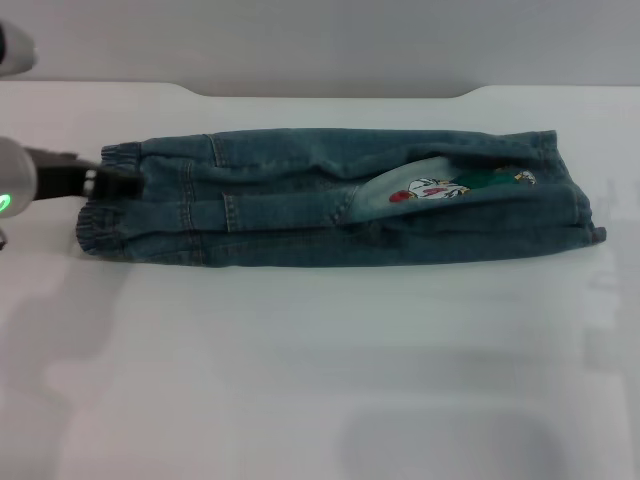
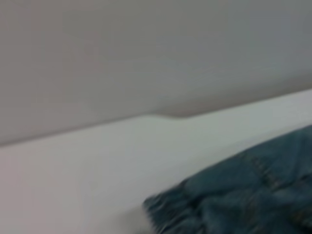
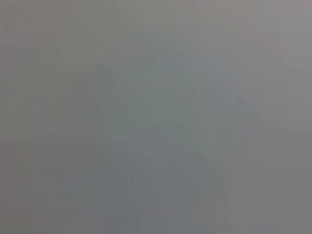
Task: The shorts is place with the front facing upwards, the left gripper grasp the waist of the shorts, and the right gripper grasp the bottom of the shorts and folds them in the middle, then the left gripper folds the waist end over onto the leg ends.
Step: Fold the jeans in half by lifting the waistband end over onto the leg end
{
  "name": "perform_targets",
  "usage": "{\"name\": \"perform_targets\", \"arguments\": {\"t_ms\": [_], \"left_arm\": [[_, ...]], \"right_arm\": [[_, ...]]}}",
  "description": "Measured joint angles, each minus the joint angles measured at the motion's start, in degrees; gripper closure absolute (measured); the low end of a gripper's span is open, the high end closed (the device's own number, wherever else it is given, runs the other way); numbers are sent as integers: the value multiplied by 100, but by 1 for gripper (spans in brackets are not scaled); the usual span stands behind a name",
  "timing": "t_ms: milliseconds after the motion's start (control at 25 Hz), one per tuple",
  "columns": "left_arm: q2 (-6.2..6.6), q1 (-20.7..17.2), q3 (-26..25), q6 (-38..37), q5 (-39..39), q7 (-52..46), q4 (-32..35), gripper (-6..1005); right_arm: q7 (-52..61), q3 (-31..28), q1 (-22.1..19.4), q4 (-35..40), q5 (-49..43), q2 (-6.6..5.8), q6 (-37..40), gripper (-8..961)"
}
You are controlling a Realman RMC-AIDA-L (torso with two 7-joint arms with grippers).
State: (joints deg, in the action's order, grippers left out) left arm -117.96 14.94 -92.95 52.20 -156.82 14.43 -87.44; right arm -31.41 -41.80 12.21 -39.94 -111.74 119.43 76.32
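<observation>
The denim shorts (image 1: 330, 205) lie folded lengthwise in a long strip across the white table (image 1: 320, 360). Their puckered waist (image 1: 105, 215) is at the left end. The other end (image 1: 575, 205) is at the right, and I cannot make out straight hems there. A cartoon patch (image 1: 430, 190) shows near the right end. My left gripper (image 1: 118, 182), a black claw on a silver arm with a green light, reaches in from the left and hovers above the waist edge. The left wrist view shows a denim corner (image 2: 243, 195) on the table. The right gripper is out of view.
The table's far edge has a shallow notch (image 1: 330, 92) below a grey wall. White tabletop stretches in front of the shorts. The right wrist view is plain grey.
</observation>
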Motion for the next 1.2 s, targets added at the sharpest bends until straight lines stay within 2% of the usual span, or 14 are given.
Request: {"name": "perform_targets", "arguments": {"t_ms": [80, 280, 400, 600, 960, 1200], "left_arm": [[19, 21, -387, 403, -70, 51, 157, 158], [22, 23, -534, 429, -74, 64, 433, 157], [13, 109, -513, 415, -77, 65, 696, 157], [-1, 216, -429, 433, -62, 67, 832, 156], [-17, 212, -208, 804, -27, 5, 373, 154], [-17, 249, -205, 890, -25, -14, 403, 153]], "right_arm": [[3, 45, 10, 72, 6, 0, -28, 416], [12, 50, -3, 94, 7, -7, -42, 651], [15, 50, -13, 95, -16, -11, -43, 886], [17, 50, -32, 98, -16, -20, -44, 955], [17, 39, 0, 101, 8, -25, -148, 953], [10, -7, 52, 100, 12, -33, -258, 954]]}}
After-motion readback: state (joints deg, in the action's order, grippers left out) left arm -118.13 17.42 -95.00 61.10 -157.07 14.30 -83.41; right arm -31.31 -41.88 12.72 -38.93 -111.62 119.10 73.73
